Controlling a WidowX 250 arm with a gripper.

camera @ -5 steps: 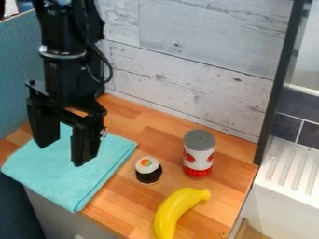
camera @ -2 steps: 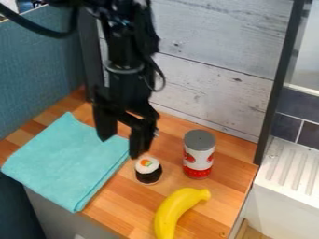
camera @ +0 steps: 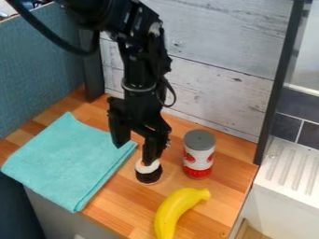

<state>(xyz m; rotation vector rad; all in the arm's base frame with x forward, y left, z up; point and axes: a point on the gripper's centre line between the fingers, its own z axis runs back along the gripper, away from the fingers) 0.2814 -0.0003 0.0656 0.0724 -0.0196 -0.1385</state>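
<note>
hangs over the wood-block counter [camera: 227, 186] as one black two-finger gripper [camera: 134, 154], fingers spread apart, gripping nothing. overlaps with one fingertip the top of one squat, round, white-and-black toy sushi roll [camera: 149, 175], upright on the wood; too hidden to tell whether touching. includes, to the left, one folded, soft-textured turquoise cloth [camera: 65, 161]; to the right, one upright, grey-topped cylindrical can [camera: 198, 161], with a white label bearing red shapes and a red band; near, one smooth, curved yellow banana [camera: 173, 210].
</note>
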